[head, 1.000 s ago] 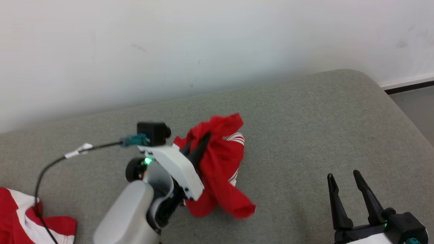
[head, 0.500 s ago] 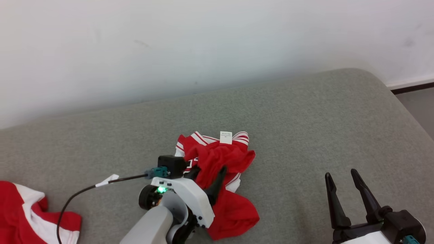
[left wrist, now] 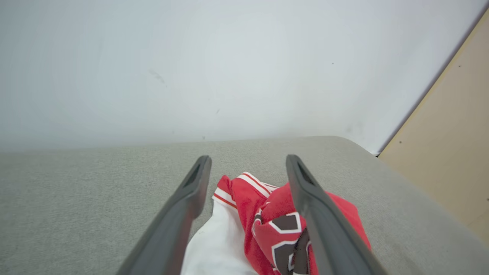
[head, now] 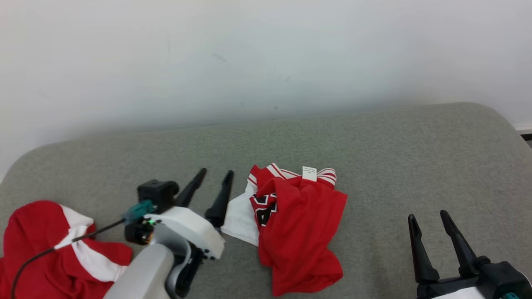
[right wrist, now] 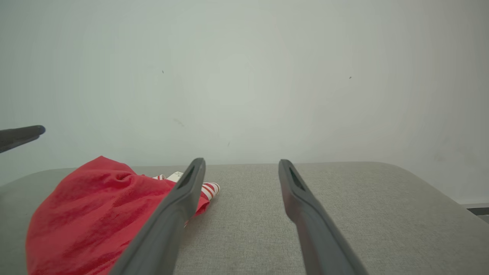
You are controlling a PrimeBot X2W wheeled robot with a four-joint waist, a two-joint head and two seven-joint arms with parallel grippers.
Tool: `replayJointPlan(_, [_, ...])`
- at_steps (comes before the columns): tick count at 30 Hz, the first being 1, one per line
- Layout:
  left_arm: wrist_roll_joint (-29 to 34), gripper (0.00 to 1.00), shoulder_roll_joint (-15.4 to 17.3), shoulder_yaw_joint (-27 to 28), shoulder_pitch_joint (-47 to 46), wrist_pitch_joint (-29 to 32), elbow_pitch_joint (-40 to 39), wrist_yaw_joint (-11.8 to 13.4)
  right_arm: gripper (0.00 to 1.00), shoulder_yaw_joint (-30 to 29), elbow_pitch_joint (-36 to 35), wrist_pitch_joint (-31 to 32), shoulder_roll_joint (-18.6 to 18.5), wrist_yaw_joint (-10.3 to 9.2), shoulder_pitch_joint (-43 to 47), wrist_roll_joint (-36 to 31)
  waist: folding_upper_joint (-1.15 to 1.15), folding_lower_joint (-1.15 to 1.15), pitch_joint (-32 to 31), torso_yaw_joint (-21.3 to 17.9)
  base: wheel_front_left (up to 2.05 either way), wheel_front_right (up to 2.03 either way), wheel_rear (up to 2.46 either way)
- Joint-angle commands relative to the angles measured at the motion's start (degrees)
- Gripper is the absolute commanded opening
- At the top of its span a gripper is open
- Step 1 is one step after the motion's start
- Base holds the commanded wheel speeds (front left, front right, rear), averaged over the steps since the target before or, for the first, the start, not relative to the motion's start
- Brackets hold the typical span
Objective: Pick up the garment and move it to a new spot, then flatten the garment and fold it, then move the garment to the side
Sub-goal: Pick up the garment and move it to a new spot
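Head view: crumpled red-and-white garment (head: 303, 224) lies on grey woven cushion (head: 395, 158), just right of spread, empty left gripper (head: 216, 171); right gripper (head: 427, 214) spread too.

nothing legible: white neck tag (head: 309, 173) on red jersey (head: 305, 226) prints too small to read, black white-edged lettering (head: 263, 211) crumpled, unreadable.

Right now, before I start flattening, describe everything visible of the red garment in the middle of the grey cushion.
The red garment lies crumpled in a heap on the grey cushion, unflattened. It looks like thin jersey fabric: red body, a white panel at its left, red-and-white striped trim, a small white label at the far edge, and part of a black, white-edged print. The open left claw is beside the white panel; contact is unclear.
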Motion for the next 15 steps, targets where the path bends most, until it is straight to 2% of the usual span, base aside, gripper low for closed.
replayJointPlan(1, [0.3,1.0,1.0,0.9,1.5,-0.9,-1.2,0.8,1.0,-0.3,-0.3,0.0,-0.3,-0.1,0.8,-0.4,0.0,0.0,0.0,0.8,0.0,0.0,0.0])
replayJointPlan(8, [2.8,1.0,3.5,6.9,9.3,-4.5,-9.2,6.7,1.0,-0.5,-0.6,0.0,-0.3,-0.1,1.1,-0.7,0.0,0.0,-0.2,2.2,0.0,0.0,0.0])
replayJointPlan(11, [5.4,1.0,3.1,10.5,13.3,-4.5,-14.2,8.1,1.0,-0.5,-1.2,0.0,-0.4,-0.1,1.3,-0.8,0.0,0.0,-0.1,2.4,0.0,0.0,0.0])
replayJointPlan(15, [8.6,1.0,1.4,14.9,19.0,-4.5,-18.9,8.4,1.0,-0.7,-2.7,0.0,-0.8,-0.1,1.4,-1.0,0.0,0.0,0.0,2.4,0.0,0.0,0.0])
